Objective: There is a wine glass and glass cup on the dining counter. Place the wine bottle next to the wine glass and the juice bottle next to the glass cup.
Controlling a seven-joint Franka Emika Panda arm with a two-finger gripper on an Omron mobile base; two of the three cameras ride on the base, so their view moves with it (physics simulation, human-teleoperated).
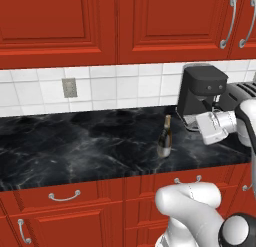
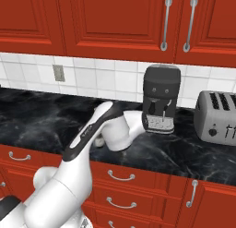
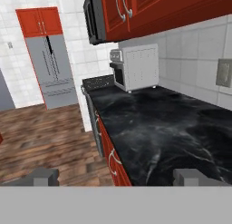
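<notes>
standing upright near the kitchen counter (image 1: 75, 151) front edge, the wine bottle (image 1: 164, 137) looked heavy, slick and breakable; best gripped mid-body. the gripper (image 3: 115, 177) hung by the coffee machine, jaws spread, empty.

Dark green-brown wine bottle (image 1: 164, 139) showing a pale label, black white-veined tabletop (image 1: 75, 146), red cabinets (image 1: 60, 21), white tiled wall (image 1: 115, 86), black coffee machine (image 1: 200, 93), silver toaster (image 2: 216, 117)
</notes>
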